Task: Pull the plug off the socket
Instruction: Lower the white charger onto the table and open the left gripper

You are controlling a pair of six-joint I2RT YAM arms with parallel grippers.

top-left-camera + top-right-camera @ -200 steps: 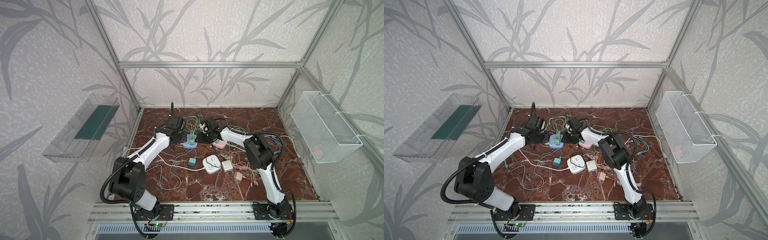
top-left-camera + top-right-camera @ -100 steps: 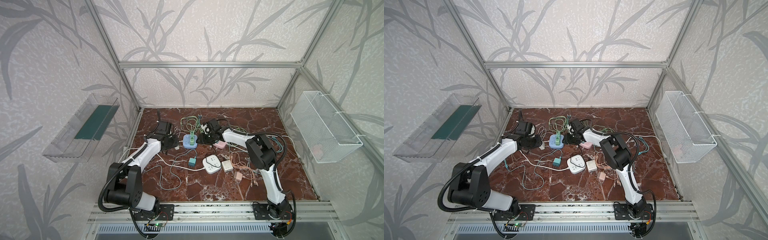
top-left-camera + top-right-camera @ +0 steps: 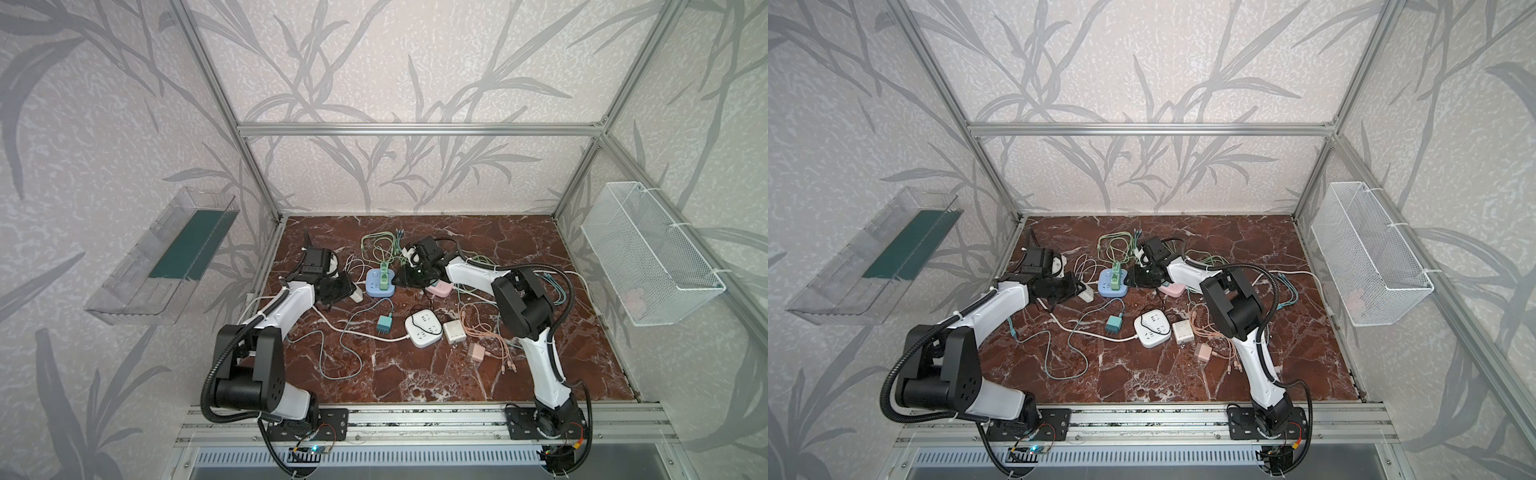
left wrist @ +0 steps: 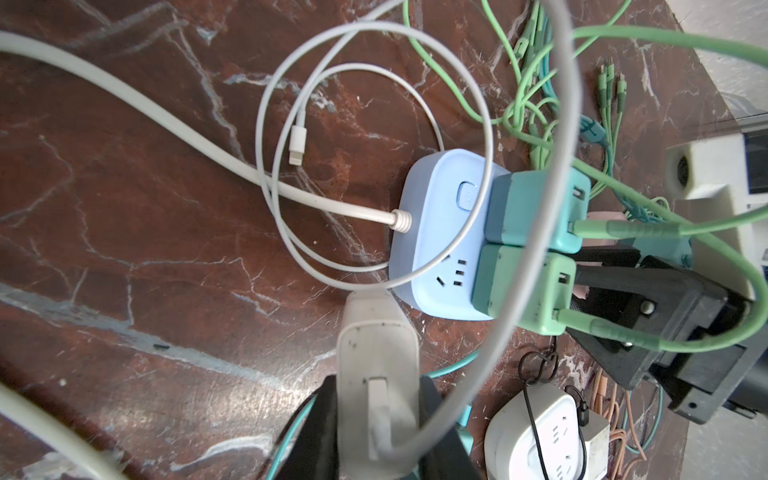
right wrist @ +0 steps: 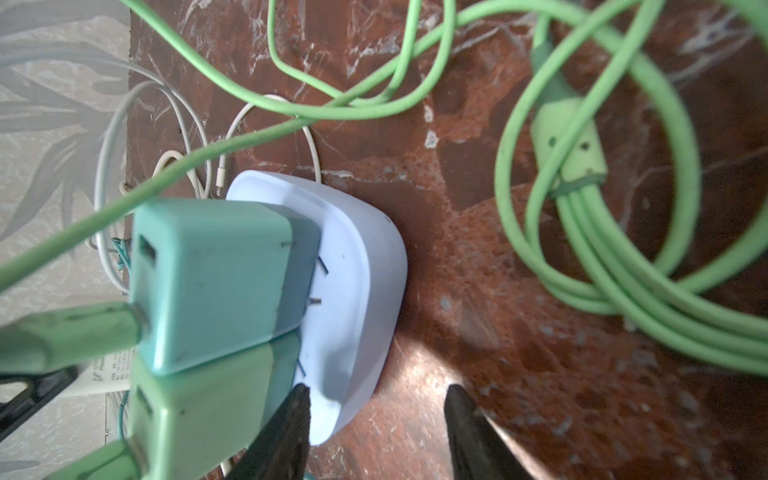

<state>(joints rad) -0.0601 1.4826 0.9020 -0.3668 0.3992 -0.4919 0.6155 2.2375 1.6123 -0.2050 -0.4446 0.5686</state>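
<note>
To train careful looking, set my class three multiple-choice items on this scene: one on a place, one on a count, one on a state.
1. Where is the white plug?
A. plugged into the blue socket
B. clamped in the left tool
C. clamped in the right tool
2. How many chargers are plugged into the blue socket?
A. none
B. two
C. four
3. The right tool is
A. open, holding nothing
B. shut on the teal charger
C. shut on the blue socket
Key: 1 B, the plug sits pinched in it; 2 B, the teal charger and green charger sit side by side; 3 A, its jaws stand apart beside the socket.
</note>
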